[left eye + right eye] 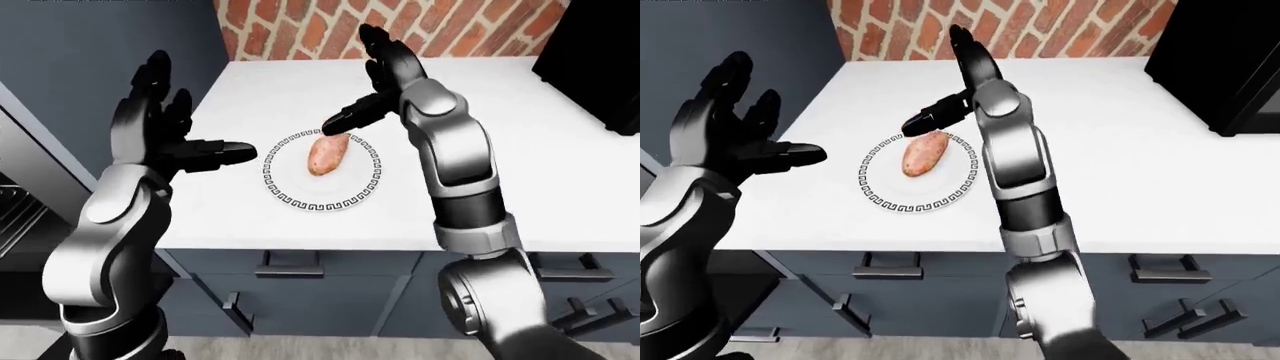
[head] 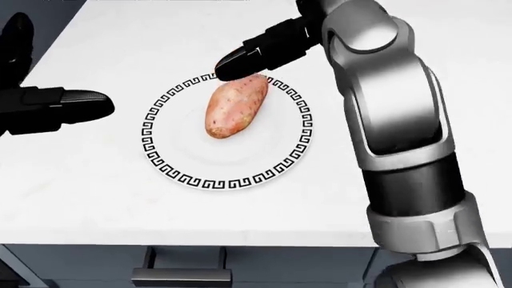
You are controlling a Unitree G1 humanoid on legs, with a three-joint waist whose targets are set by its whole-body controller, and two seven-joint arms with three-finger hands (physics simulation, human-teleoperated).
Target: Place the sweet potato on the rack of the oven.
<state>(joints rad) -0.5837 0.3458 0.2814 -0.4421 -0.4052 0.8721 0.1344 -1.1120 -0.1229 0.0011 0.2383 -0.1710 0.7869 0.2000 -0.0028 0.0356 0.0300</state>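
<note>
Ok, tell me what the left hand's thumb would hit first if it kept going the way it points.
Probably the sweet potato on the plate. The left hand is open with its thumb aimed rightward over the plate's rim, but height is unclear, so it might pass above.

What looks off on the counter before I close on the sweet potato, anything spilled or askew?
Nothing stands out. The sweet potato lies whole on the patterned plate, toward its upper edge, and the white counter shows no spill. The right hand is open with a fingertip over the potato's upper end; the left hand is open, off the plate.
</note>
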